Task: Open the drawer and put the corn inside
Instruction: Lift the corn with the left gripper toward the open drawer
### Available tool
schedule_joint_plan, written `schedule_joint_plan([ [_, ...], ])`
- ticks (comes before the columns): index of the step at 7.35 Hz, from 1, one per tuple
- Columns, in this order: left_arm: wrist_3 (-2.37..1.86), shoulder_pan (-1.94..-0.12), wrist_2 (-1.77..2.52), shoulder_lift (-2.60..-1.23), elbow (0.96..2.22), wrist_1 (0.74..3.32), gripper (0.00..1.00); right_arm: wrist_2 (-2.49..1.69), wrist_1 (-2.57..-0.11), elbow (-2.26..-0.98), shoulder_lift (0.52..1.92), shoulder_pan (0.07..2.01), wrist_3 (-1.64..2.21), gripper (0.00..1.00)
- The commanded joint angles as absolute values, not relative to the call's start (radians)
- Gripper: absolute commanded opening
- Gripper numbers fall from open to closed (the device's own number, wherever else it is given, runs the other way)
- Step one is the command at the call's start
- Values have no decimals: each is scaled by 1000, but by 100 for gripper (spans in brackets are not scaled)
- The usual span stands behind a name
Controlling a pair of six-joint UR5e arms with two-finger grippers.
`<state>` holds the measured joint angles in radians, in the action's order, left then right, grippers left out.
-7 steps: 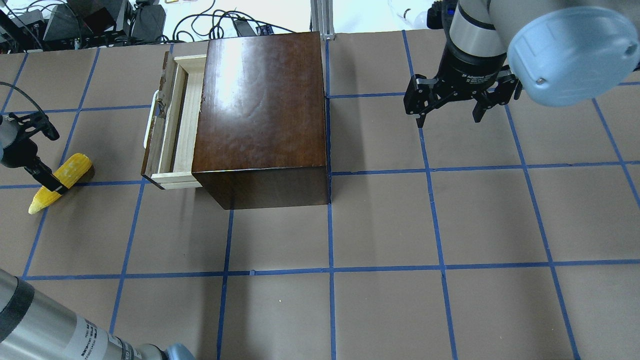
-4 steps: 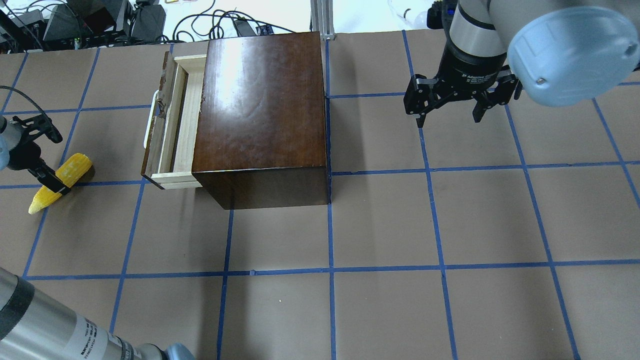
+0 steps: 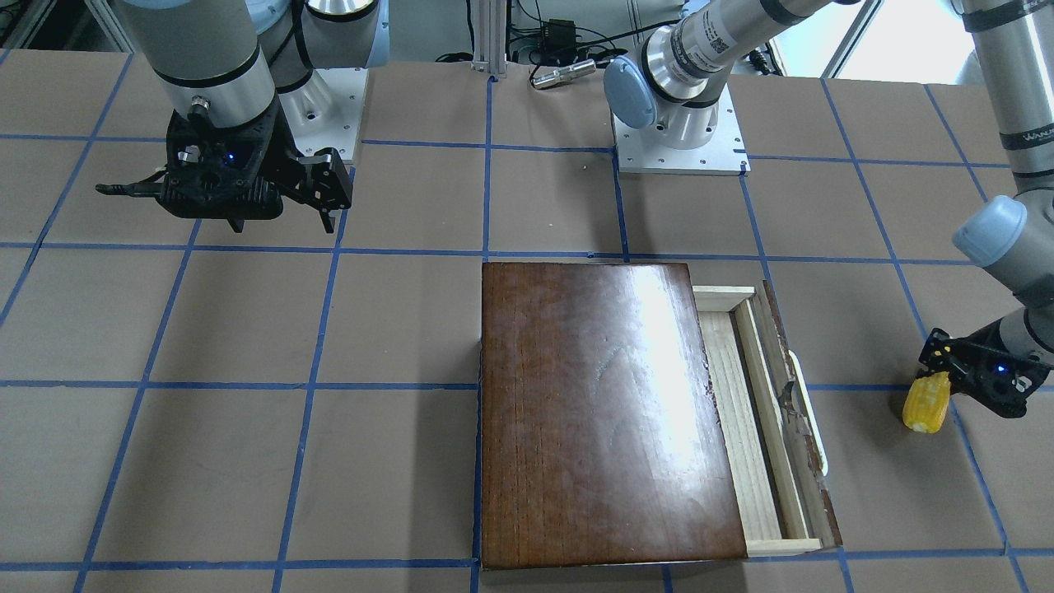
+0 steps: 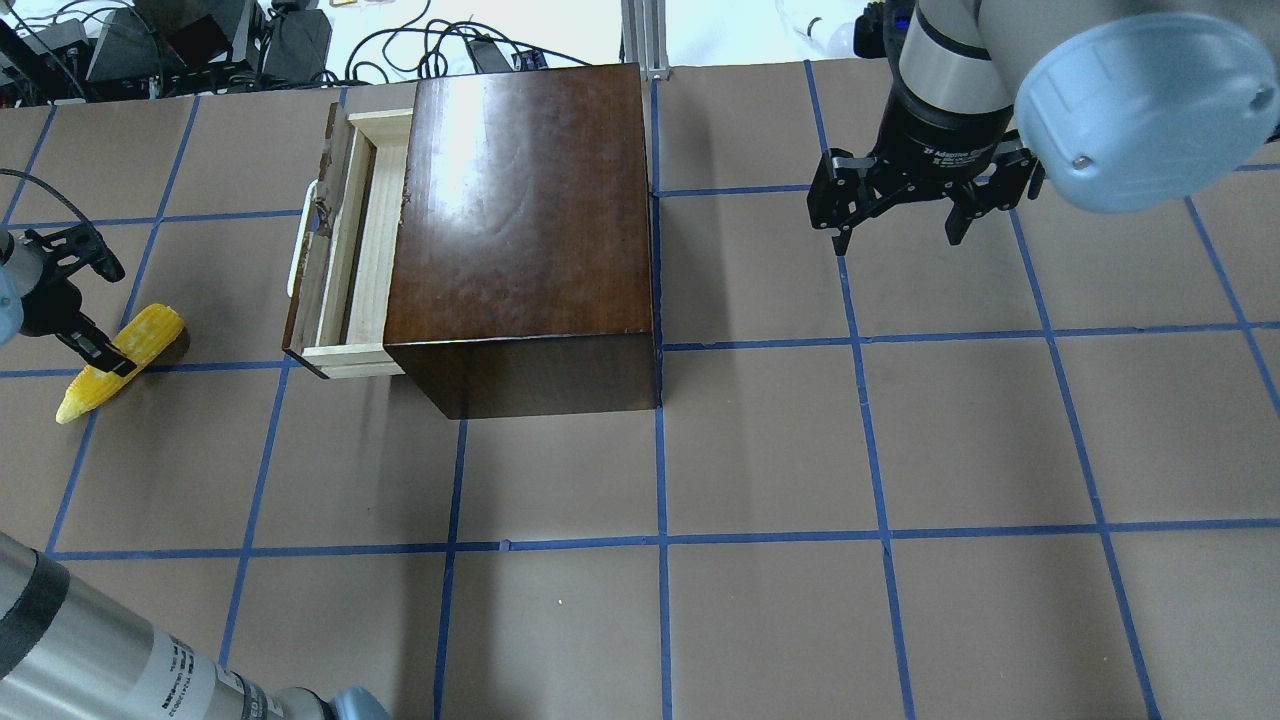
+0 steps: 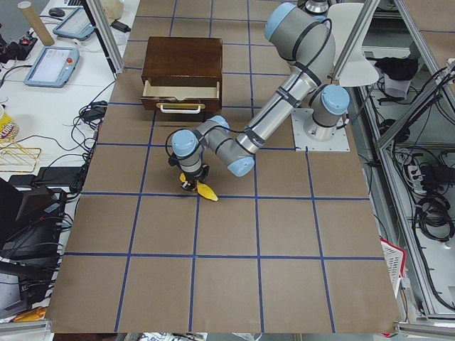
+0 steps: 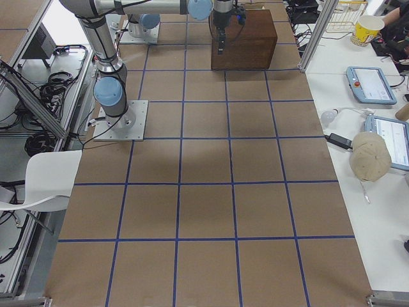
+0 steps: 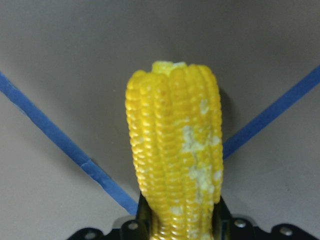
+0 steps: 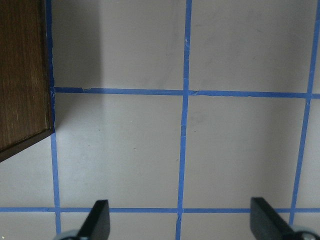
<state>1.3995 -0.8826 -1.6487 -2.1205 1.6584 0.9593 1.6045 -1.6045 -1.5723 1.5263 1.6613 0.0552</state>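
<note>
Corn (image 4: 150, 332) shifted slightly, L gripper (image 4: 112, 362) clamping it

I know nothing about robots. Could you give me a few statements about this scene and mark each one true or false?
1. The drawer is pulled partly open. True.
2. The left gripper is shut on the corn. True.
3. The corn lies inside the drawer. False: it is outside the box, held in the left gripper.
4. The right gripper is holding something. False: it is open and empty, above the table.
</note>
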Motion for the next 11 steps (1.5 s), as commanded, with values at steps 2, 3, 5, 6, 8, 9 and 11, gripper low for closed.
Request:
schedule_joint_plan([
  [2,1394,-899,-1637,-2054,1655,968,0,1605,-1605,-1572,1526,1661,55,100],
  [3,1373,-905,-1603,-2010,1654,985,0,1605,-1605,-1572,1526,1661,55,100],
  [5,1242,-1019,-1611,-1909,1600,1139,0,1605,-1605,-1572,1526,1661,55,100],
  [6,1115,-1076,-1612,-1872,1544,1258,0,1605,-1605,-1572,1526,1661,55,100],
  [8,885,-1175,-1614,-1844,1450,1400,0,1605,-1605,-1572,1526,1661,55,100],
  [9,736,-1239,-1614,-1838,1419,1434,0,1605,-1605,-1572,1526,1661,55,100],
  [11,455,-1345,-1612,-1842,1408,1442,0,1605,-1605,-1572,1526,1661,55,100],
])
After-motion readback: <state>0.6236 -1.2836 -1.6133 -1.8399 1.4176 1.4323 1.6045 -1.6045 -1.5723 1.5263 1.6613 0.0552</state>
